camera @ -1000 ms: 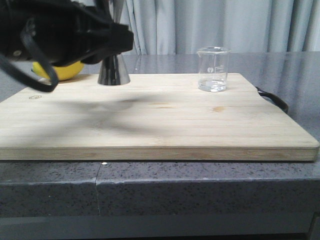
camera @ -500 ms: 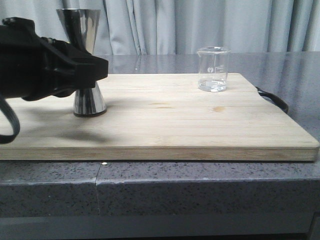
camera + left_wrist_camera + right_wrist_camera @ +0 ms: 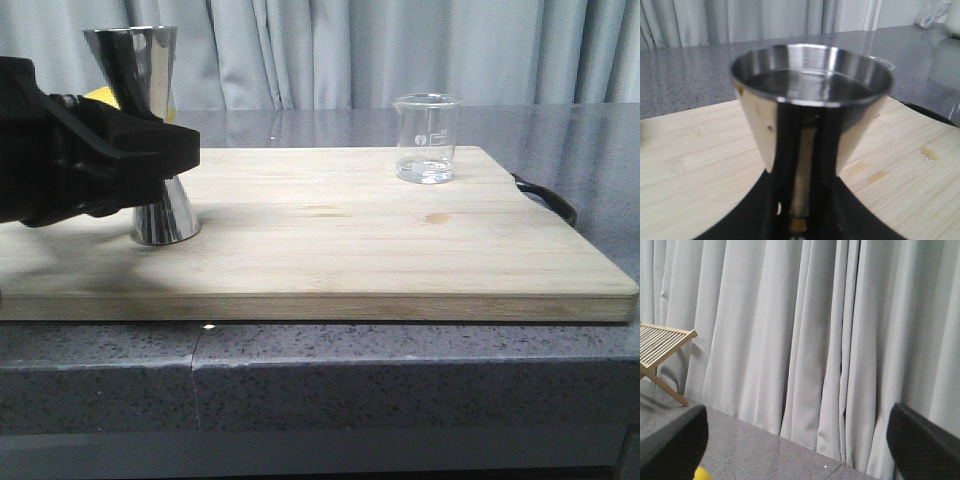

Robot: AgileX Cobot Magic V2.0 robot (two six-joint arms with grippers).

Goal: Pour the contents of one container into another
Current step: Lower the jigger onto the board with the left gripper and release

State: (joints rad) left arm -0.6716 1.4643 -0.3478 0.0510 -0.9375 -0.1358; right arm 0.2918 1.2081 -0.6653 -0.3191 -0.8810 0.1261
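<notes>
The glass beaker (image 3: 427,138) stands upright near the far right corner of the wooden board (image 3: 330,240), free of either arm. Well apart from it, at the board's left side, the steel jigger (image 3: 150,135) stands upright with its base on the wood. The left gripper (image 3: 140,155) is clamped around the jigger's narrow waist. From the left wrist, the jigger's (image 3: 812,105) upper cup looks empty, though reflections make that uncertain. The right gripper (image 3: 800,440) is spread wide, facing grey curtains (image 3: 805,340).

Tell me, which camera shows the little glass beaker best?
The front view: the beaker stands whole and unobstructed on the wooden board. In the left wrist view the jigger hides nearly all of it; the right wrist view misses it.
</notes>
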